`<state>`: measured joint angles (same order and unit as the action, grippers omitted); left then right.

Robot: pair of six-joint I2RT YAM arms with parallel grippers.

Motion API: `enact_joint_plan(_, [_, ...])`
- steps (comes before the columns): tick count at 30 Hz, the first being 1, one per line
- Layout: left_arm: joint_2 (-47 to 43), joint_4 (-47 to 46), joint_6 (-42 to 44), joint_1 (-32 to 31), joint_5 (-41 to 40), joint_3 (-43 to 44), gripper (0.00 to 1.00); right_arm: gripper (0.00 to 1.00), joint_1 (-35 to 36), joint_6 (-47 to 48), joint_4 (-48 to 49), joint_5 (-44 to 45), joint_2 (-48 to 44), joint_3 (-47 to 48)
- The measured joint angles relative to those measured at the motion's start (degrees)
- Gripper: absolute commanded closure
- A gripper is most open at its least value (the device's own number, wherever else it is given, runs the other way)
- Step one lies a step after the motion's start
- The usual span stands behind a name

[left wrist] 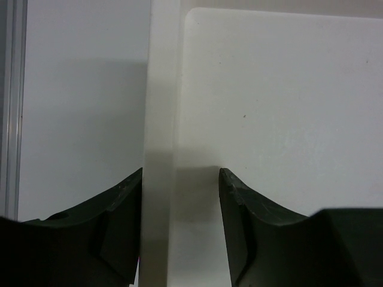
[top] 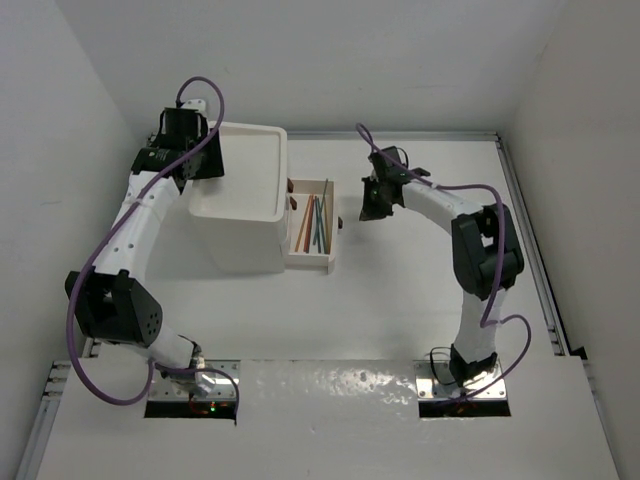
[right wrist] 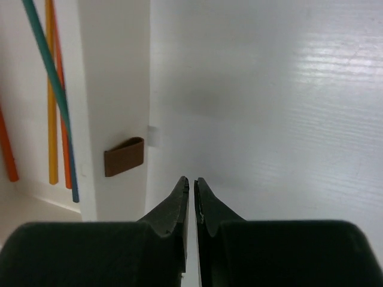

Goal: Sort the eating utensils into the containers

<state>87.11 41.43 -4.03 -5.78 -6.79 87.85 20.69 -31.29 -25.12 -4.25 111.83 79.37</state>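
**Two Arms Flank Drawer Unit, One Drawer Out**

From above, the white drawer unit [top: 240, 235] stands on the desk [top: 400, 300]. One drawer [top: 308, 262] is pulled out to its right and holds coloured sticks [top: 315, 222]. The left hand [top: 205, 165] sits at the left rim of the tray top [top: 262, 140], and the right hand [top: 368, 205] is just right of the drawer.

The left wrist camera shows the left hand [left wrist: 179, 170] partly open. Its fingers [left wrist: 114, 227] straddle the tray rim [left wrist: 160, 89] without clamping it.

The right wrist camera shows the right hand [right wrist: 191, 179] closed to a slit and empty above the desk [right wrist: 287, 89]. It is near the drawer's brown knob [right wrist: 124, 156], with teal and orange sticks [right wrist: 51, 89] lying inside the drawer.
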Motion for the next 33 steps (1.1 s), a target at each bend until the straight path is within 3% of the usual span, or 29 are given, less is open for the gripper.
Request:
enact_joint_plan(18, [0.02,-0.74,0.57,-0.35,-1.18,-0.28,0.57,0.88,4.87,1.97,-0.20,3.78,14.64,19.17])
enact_joint_plan(27, [0.00,-2.60,0.94,-0.35,-1.29,-1.09,0.63,0.86,6.80,3.37,1.11,1.36,13.99,16.22])
enact_joint_plan(33, [0.00,-3.80,1.84,-0.33,-2.01,-1.62,0.72,0.86,5.42,4.00,2.43,1.75,11.34,11.28])
